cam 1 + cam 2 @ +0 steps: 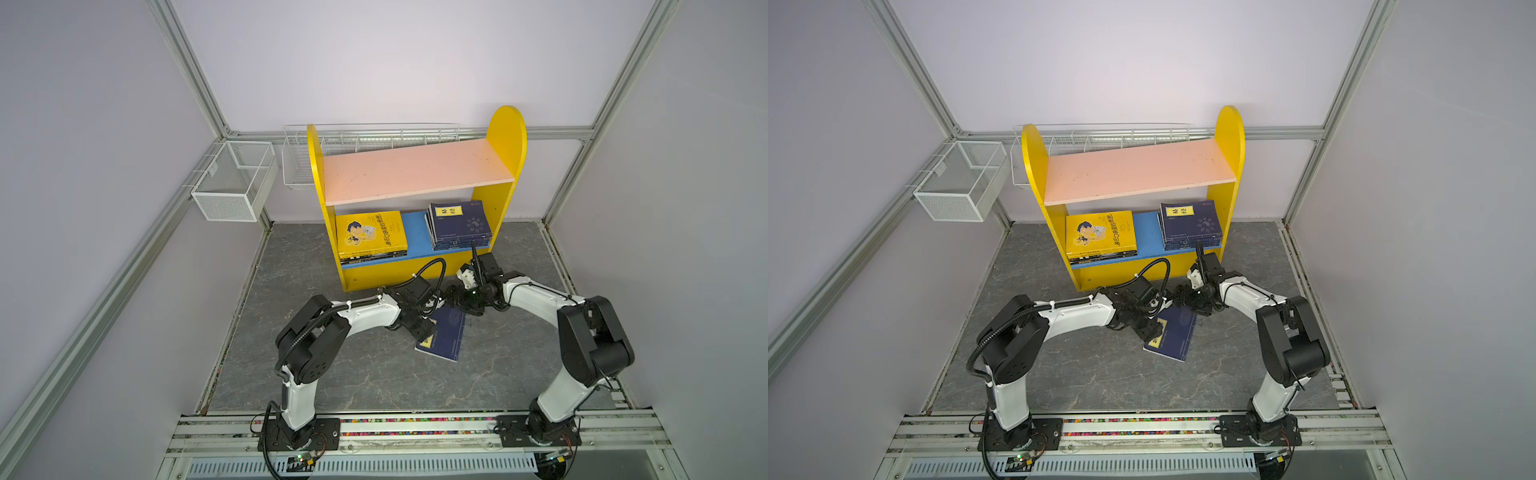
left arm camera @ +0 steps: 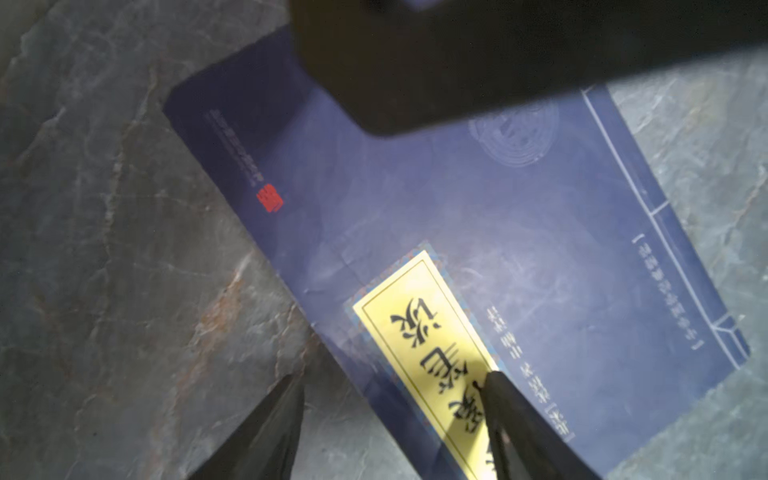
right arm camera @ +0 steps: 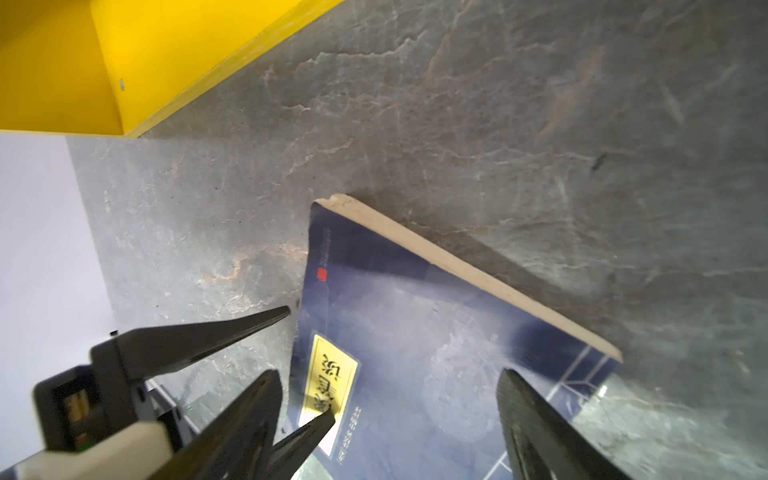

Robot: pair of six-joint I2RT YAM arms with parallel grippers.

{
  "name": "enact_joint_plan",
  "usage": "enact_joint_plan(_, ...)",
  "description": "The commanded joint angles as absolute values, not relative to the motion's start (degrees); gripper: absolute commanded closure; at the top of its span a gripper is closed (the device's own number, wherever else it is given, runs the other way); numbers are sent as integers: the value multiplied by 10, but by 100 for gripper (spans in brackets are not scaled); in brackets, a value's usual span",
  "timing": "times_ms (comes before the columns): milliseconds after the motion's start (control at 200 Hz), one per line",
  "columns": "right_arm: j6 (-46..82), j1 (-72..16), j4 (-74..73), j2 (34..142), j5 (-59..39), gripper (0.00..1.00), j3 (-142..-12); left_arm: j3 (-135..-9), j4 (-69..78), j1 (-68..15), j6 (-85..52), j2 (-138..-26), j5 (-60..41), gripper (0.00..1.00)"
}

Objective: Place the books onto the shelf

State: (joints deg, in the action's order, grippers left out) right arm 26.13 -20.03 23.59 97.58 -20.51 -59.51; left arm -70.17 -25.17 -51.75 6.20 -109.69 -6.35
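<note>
1. One navy book lies flat on the grey tabletop, in front of the shelf but clear of it. The other books sit on the blue lower board as a yellow stack and a navy stack
2. The book's long axis runs from the robot side toward the shelf, slanted. Its yellow label is at the end nearer the robot
3. Left gripper: jaws apart, nothing held. One finger is over bare tabletop, the other over the label, so it straddles the long edge facing the left arm. Cannot tell if it touches
4. Right gripper: jaws wide, empty, above the shelf-side end
5. Judgement: the left gripper is better placed. The pick turns on working a finger under that long edge, and a thin book may slide rather than lift
</note>
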Motion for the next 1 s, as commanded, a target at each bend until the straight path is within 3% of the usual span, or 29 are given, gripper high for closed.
enact_joint_plan(0, 234, -204, 284, 920, -142, 16, -575, -702, -267, -524, 77, -1107, -71, 31)
enact_joint_plan(100, 226, -204, 314, 893, -135, 15, -551, -704, -268, -524, 80, -1110, -74, 31)
enact_joint_plan(315, 237, -205, 300, 903, -217, 15, -475, -704, -268, -522, 82, -1110, -83, 31)
enact_joint_plan(635, 243, -203, 269, 963, -313, 15, -486, -703, -265, -516, 90, -1114, -115, 33)
enact_joint_plan(995, 334, -157, 94, 924, -470, 15, -497, -687, -230, -473, 72, -1124, -213, 38)
